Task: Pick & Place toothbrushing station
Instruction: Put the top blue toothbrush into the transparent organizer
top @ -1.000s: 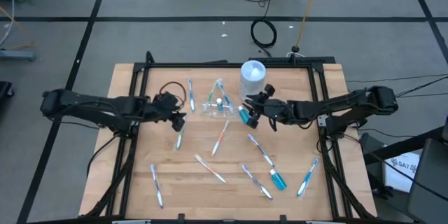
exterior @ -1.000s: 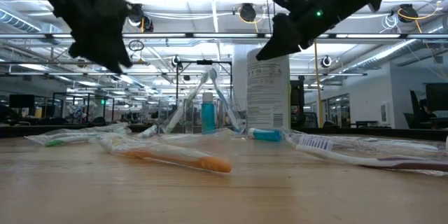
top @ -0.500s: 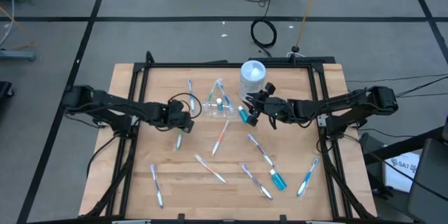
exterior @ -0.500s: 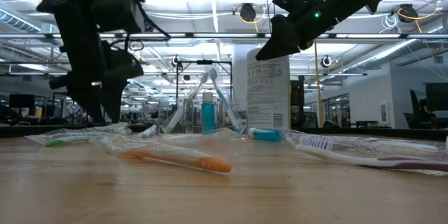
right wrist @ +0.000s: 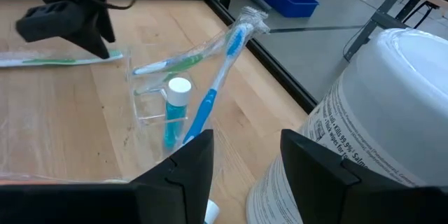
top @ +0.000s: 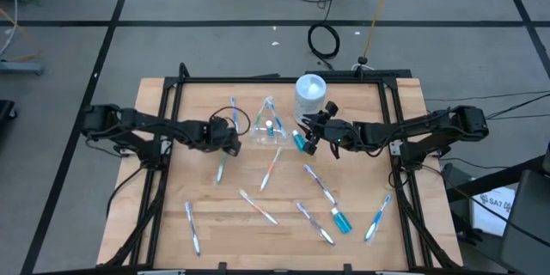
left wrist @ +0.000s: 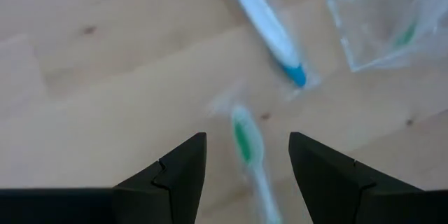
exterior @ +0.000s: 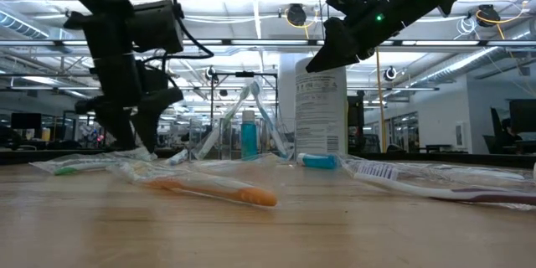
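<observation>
Left gripper [left wrist: 247,155] moved in, dropped low; jaws wide, straddling green brush [left wrist: 246,147] on tabletop beside cup [top: 267,126]. Pick imminent. Right gripper [top: 307,136] unchanged by canister [top: 310,93], jaws open, empty.

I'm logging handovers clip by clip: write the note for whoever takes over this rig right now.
Left gripper: open, low over the green-and-white toothbrush beside the small clear plastic cup.
Right gripper: open, empty, raised between the cup and the tall white canister.
Done: the cup holds two toothbrushes and a small blue tube.
Left: several toothbrushes and two blue tubes lie loose on the wooden table.
</observation>
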`<state>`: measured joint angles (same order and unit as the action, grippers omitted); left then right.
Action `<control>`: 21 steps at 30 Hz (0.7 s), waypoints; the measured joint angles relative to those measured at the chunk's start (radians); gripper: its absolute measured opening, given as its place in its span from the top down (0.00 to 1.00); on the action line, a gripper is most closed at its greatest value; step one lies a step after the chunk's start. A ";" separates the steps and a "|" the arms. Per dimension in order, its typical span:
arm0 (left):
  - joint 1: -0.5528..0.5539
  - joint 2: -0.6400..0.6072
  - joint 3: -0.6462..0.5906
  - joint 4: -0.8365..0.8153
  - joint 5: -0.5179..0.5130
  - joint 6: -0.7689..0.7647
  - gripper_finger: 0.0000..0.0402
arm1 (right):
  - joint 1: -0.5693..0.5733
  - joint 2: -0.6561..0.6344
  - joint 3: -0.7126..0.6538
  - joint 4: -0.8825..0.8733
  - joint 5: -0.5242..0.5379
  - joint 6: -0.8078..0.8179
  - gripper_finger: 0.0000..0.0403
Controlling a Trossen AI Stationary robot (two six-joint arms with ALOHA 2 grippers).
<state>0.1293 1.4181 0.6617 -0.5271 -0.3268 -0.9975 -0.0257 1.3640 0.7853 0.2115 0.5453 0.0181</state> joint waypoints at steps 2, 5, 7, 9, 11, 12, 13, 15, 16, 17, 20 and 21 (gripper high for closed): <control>0.030 0.000 0.000 0.027 0.016 0.036 0.47 | 0.000 0.000 0.000 0.000 0.000 0.000 0.61; 0.073 0.000 0.000 0.038 0.009 0.056 0.47 | 0.000 0.000 0.000 0.000 0.000 -0.001 0.61; 0.111 0.000 0.000 0.039 0.010 0.071 0.47 | 0.000 0.000 0.000 0.000 0.000 -0.001 0.61; 0.152 0.000 0.000 0.061 0.011 0.089 0.47 | 0.000 0.000 0.000 0.000 0.000 -0.002 0.61; 0.189 0.000 0.000 0.110 0.010 0.107 0.47 | 0.000 0.000 0.000 0.001 0.000 -0.002 0.61; 0.206 0.000 0.000 0.139 0.011 0.118 0.47 | 0.000 0.000 0.000 0.001 0.000 -0.002 0.61; 0.223 0.000 0.000 0.169 0.011 0.126 0.47 | 0.000 0.000 0.000 0.000 0.000 -0.003 0.61; 0.257 0.000 0.000 0.224 0.011 0.149 0.47 | 0.000 0.000 0.000 0.000 0.000 -0.003 0.61; 0.277 0.000 0.000 0.249 0.011 0.160 0.47 | 0.000 0.000 0.000 0.001 0.000 -0.003 0.61; 0.295 0.000 0.000 0.268 0.011 0.167 0.47 | 0.000 0.000 0.000 0.000 0.000 -0.003 0.61; 0.349 0.000 0.000 0.306 0.011 0.169 0.47 | 0.000 0.000 0.000 0.001 0.000 -0.003 0.61; 0.365 0.000 0.000 0.314 0.011 0.171 0.47 | 0.000 0.000 0.000 0.001 0.000 -0.003 0.61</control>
<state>0.4948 1.4181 0.6621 -0.2129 -0.3157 -0.8268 -0.0257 1.3643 0.7853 0.2122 0.5451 0.0148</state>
